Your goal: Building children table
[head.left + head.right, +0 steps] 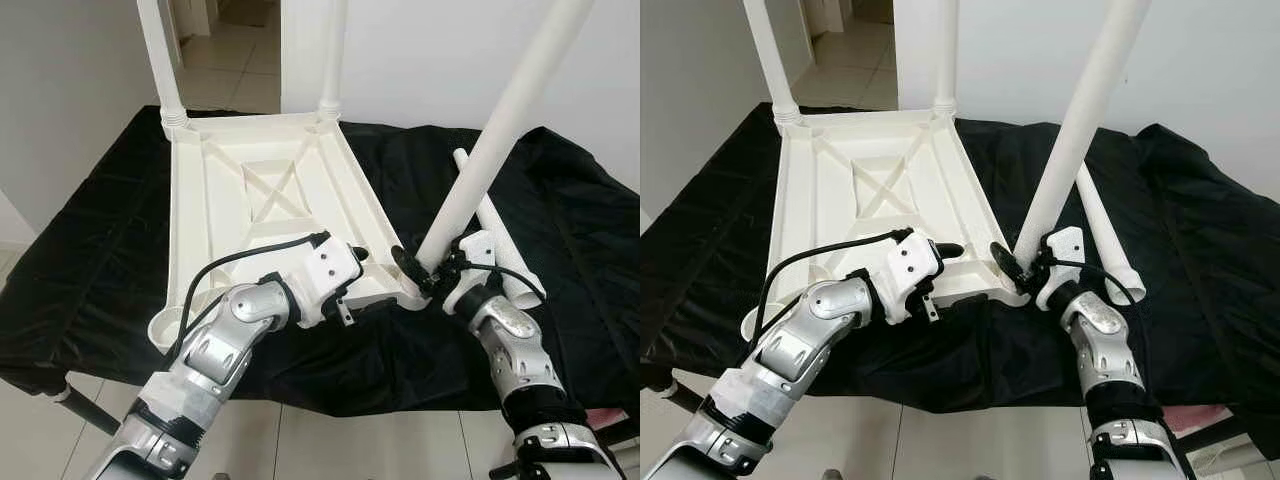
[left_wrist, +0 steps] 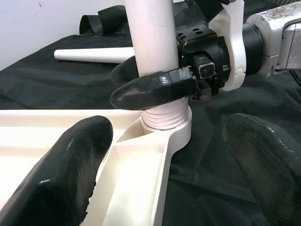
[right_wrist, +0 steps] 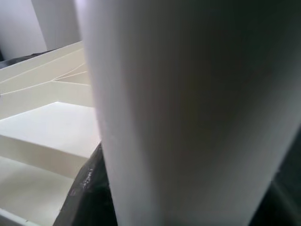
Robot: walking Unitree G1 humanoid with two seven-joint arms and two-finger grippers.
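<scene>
The fingers (image 2: pixel 155 89) of your right gripper (image 1: pixel 425 272) are clamped around the base of the third leg (image 1: pixel 500 140), just above its threaded end, which sits in the near right corner socket (image 2: pixel 176 134) of the upturned tabletop (image 1: pixel 265 200). The leg leans away to the right, not upright; by my judgement it is not yet fully seated. The fingers (image 2: pixel 66 160) of your left gripper (image 1: pixel 940 262) stand apart, one over the tabletop's ribbed underside and one over the cloth, resting by the near edge and bracing it rather than gripping.

Two legs, the far left leg (image 1: pixel 160 55) and the far right leg (image 1: pixel 333 50), already stand upright in the far corners. The fourth leg (image 1: pixel 495 235) lies loose on the black cloth (image 1: pixel 90 240) covering the desk, just beside the right gripper. The near left socket (image 1: pixel 165 328) is bare.

Step in hand: fitting the third of four legs. The next move calls for you to bring the leg upright over the socket and turn it home while the left gripper steadies the tabletop.
</scene>
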